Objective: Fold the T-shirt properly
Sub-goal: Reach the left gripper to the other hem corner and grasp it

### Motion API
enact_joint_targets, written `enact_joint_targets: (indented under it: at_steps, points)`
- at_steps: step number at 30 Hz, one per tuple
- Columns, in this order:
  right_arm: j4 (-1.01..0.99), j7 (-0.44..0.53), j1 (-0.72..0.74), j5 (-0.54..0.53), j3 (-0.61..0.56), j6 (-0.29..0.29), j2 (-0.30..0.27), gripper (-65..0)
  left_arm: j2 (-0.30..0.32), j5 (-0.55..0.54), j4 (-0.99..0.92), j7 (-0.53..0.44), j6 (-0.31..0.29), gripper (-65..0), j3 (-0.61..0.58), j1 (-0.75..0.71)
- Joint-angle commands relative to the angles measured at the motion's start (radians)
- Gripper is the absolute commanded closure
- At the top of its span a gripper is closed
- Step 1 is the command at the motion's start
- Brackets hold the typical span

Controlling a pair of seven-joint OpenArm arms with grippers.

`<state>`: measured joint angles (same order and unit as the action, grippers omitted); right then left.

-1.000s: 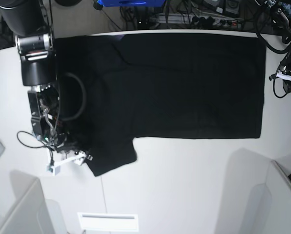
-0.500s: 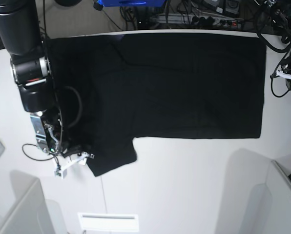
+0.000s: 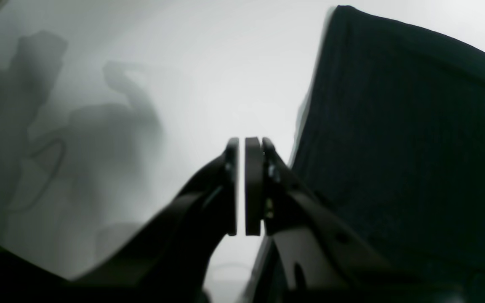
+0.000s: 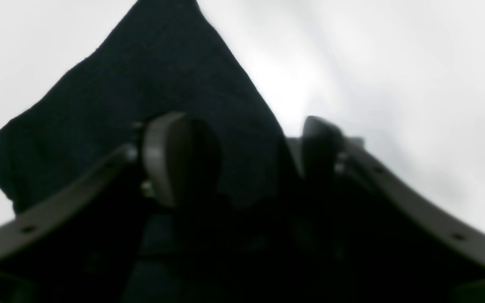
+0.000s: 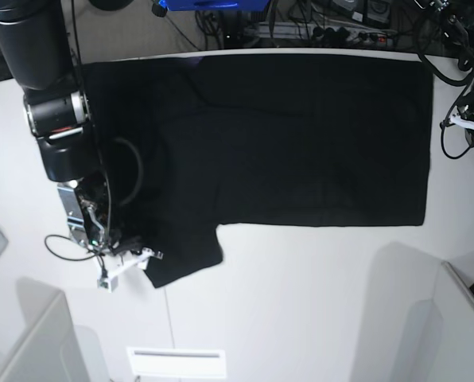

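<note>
the right gripper [image 4: 242,160] has its fingers wide apart, with the sleeve edge of the t-shirt [image 5: 301,135] between them, not yet pinched. to do it well, i think it should close deep on the hem, then lift slowly. the left gripper [image 3: 241,185] is nearly closed and empty, beside the shirt, which lies flat on the table [image 5: 301,318].

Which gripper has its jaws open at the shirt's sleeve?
The right gripper, on the base view's left: its jaws stand apart at the T-shirt sleeve hem. The left gripper is shut, beside the shirt's edge, holding nothing.
</note>
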<state>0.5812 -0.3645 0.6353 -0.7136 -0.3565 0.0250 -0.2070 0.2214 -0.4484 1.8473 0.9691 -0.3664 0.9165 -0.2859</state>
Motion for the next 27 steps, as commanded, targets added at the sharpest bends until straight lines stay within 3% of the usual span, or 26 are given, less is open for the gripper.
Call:
enact_joint_targets:
  at_steps: [1,3,7,9,10,15,19,27]
  points:
    - [0.009,0.012,0.021,-0.002,0.001,-0.006,-0.007,-29.1,0.019,-0.005,0.015,-0.019,0.002,-4.9,-0.001,0.001]
    - [0.009,0.032,0.014,-0.002,0.0,-0.006,-0.007,-21.9,0.023,-0.003,0.013,-0.019,0.002,-13.2,-0.03,0.001]
    - [0.009,0.037,0.014,-0.002,0.0,-0.006,-0.006,-7.5,0.023,-0.003,-0.011,-0.017,0.002,-41.6,-0.056,0.038]
    - [0.007,0.037,0.014,-0.002,0.0,-0.006,-0.006,0.0,0.023,-0.003,-0.054,-0.017,0.002,-51.2,-0.055,0.072]
    - [0.007,0.037,0.014,-0.002,0.0,-0.006,-0.004,0.0,0.025,-0.003,-0.079,-0.017,0.002,-53.5,-0.056,0.087]
    - [0.007,0.034,0.014,-0.002,0.001,-0.006,-0.007,0.0,0.065,0.007,-0.199,-0.017,0.002,-54.8,-0.058,0.201]
    - [0.007,0.034,0.018,-0.002,0.001,-0.006,-0.009,0.0,0.109,0.102,-0.298,-0.022,0.002,-54.8,-0.141,0.314]
    - [0.007,0.034,0.019,-0.002,0.001,-0.006,-0.01,0.0,0.112,0.25,-0.51,-0.031,-0.003,-54.8,-0.256,0.517]
